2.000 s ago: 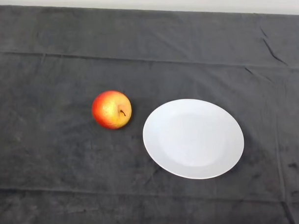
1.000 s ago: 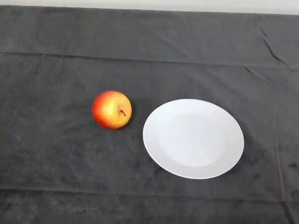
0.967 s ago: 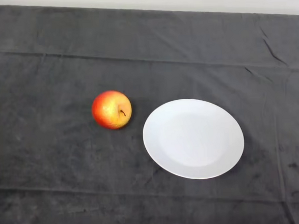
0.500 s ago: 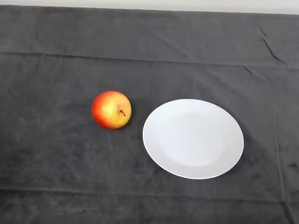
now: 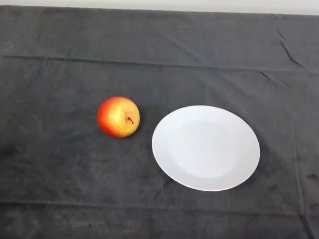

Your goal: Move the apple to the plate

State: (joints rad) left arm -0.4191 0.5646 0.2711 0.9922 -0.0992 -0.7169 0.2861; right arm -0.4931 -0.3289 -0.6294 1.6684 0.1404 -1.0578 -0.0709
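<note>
Dark grey cloth (image 5: 56, 170), soft and faintly napped, covers the whole worktop, with long creases running across it near the far side and again along the near edge, and a few short wrinkles toward the far right corner. Left of centre sits a round apple (image 5: 118, 117), red over most of its skin and yellow on the side facing the plate — its short brown stem shows on the yellow patch, leaning toward the near right. It rests directly on the cloth, not on the plate.

Just to its right, with a narrow strip of bare cloth between them, lies a plain white round plate of smooth ceramic look (image 5: 174, 166), flat on the worktop, nothing on it. Apple and plate do not touch. Only flat cloth lies between the two — no other object stands around either of them.

Along the far edge a pale band of wall or floor (image 5: 197, 2) shows beyond the cloth.

No part of the robot's arm shows, so the state of the hand cannot be told.
</note>
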